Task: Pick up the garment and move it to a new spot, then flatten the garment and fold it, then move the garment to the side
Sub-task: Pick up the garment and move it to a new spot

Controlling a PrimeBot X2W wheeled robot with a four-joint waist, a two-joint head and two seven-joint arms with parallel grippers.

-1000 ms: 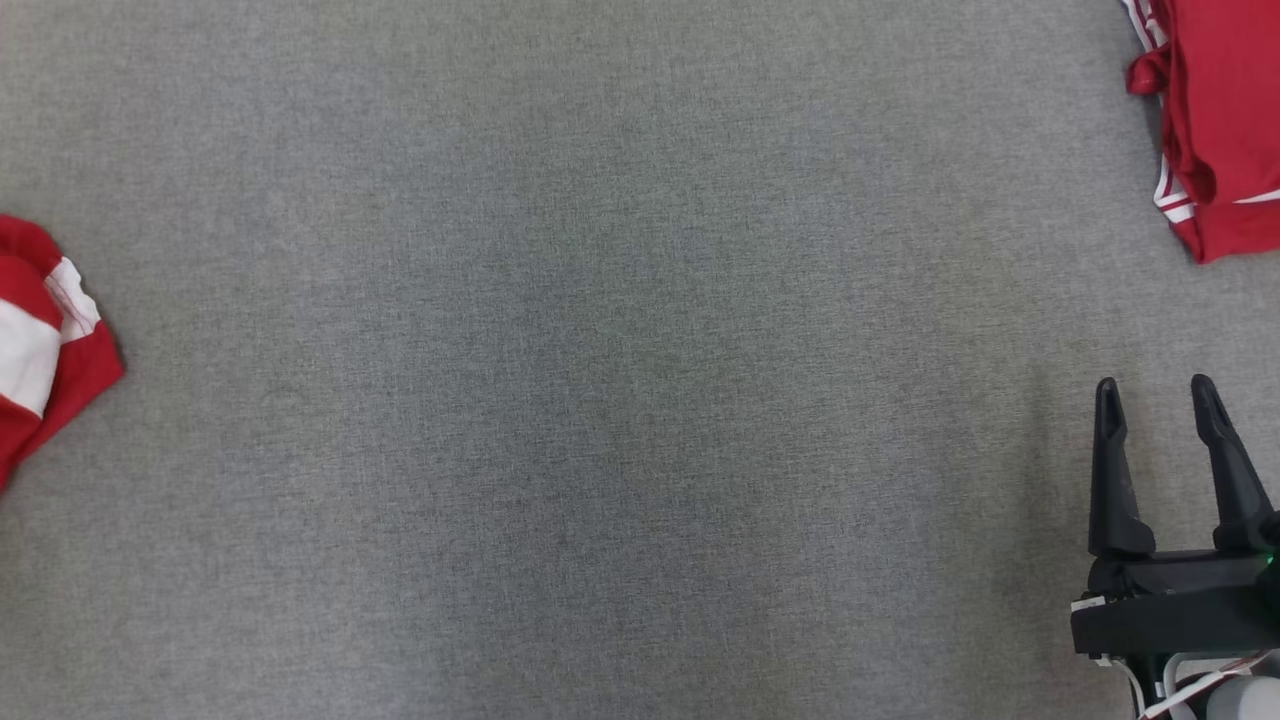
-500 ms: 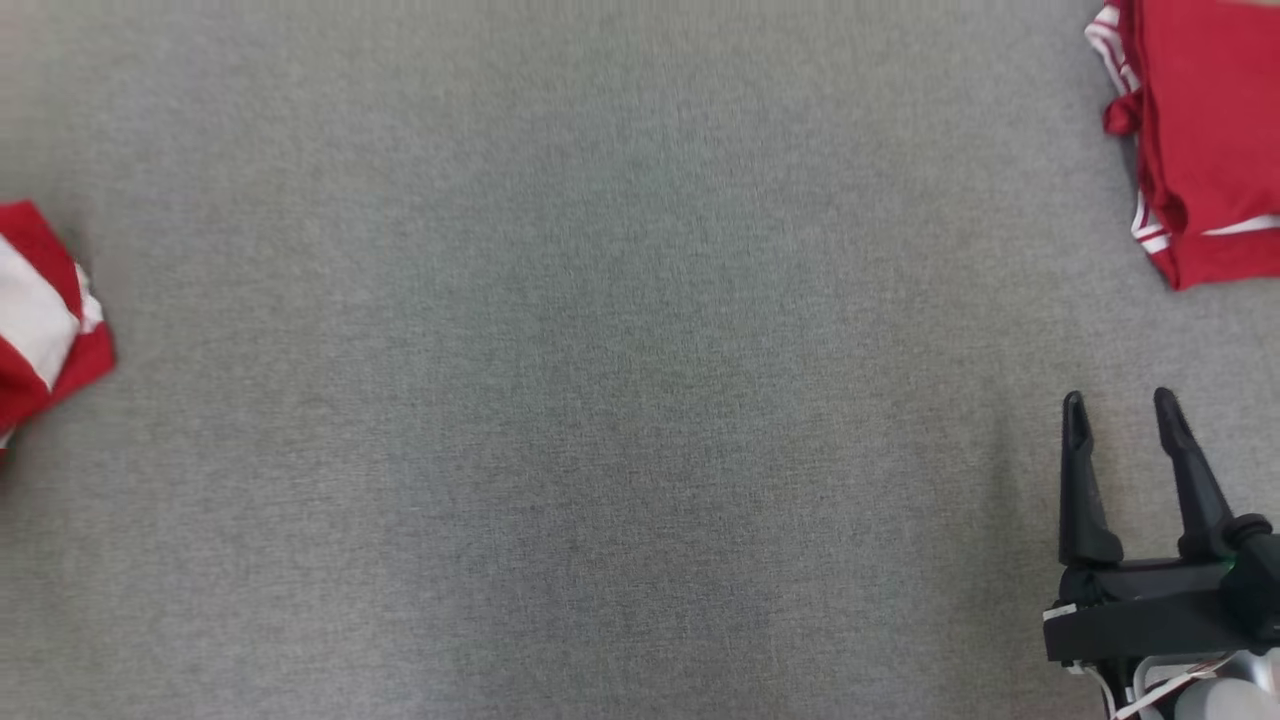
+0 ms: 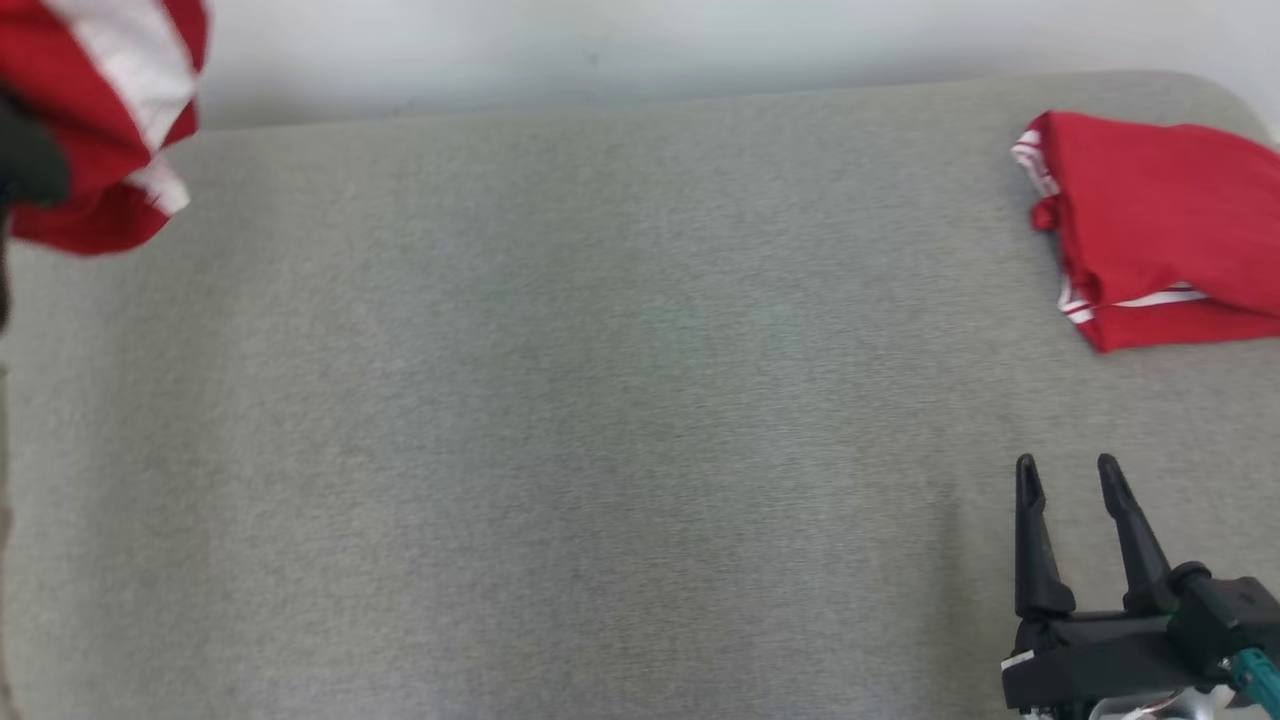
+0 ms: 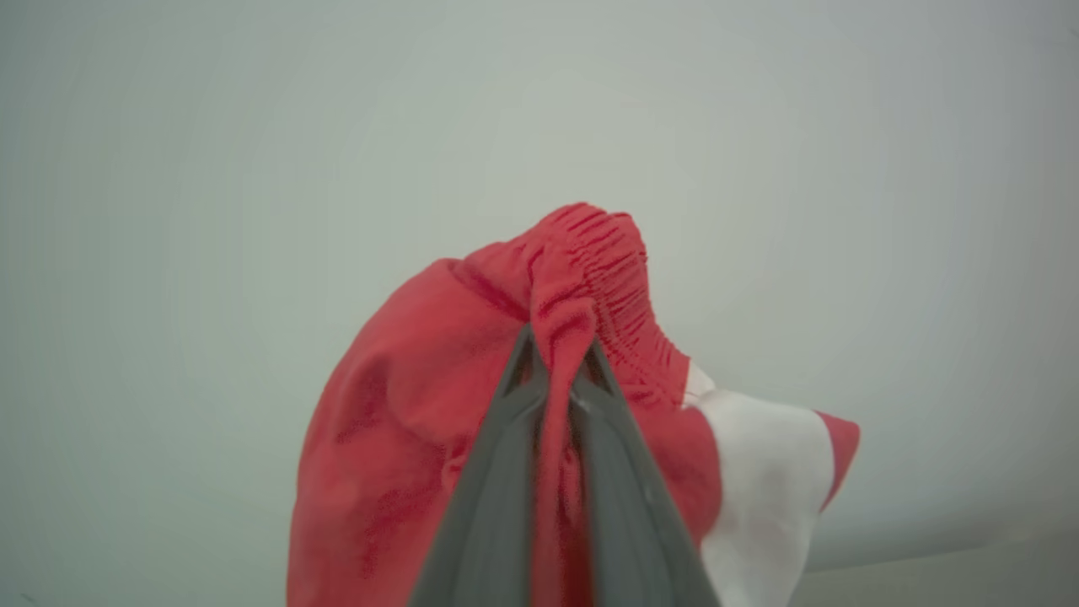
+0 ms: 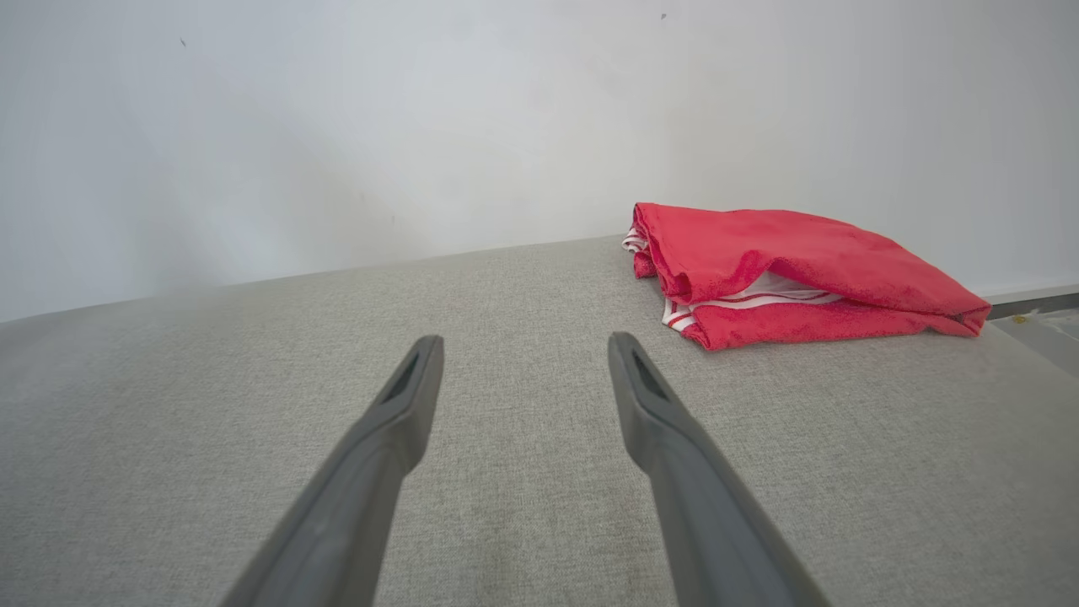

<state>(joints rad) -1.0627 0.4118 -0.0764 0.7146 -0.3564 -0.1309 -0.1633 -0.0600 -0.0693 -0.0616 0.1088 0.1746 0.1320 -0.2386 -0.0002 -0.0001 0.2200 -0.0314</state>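
Now pinching a bunched fold of the elastic waistband (image 4: 603,253) in the left gripper (image 4: 556,358), with both dark fingers (image 4: 501,480) closed tight on the cloth. Holding the red-and-white shorts (image 4: 379,455) up in the air, clear of the grey padded table (image 3: 600,400), at the far left in the head view, against the pale wall (image 4: 253,126). Gripping at the waistband probably to let the legs hang down and fall loose before the lay-down. Hovering with the right gripper (image 3: 1067,470) low over the near right of the table, spread wide and holding nothing, likely ready to take a second corner for the flattening. At the far right corner, well apart, a folded red garment (image 5: 792,270), seemingly not part of this step. By this reckoning: pick-up done, setting down at a new spot not yet begun.
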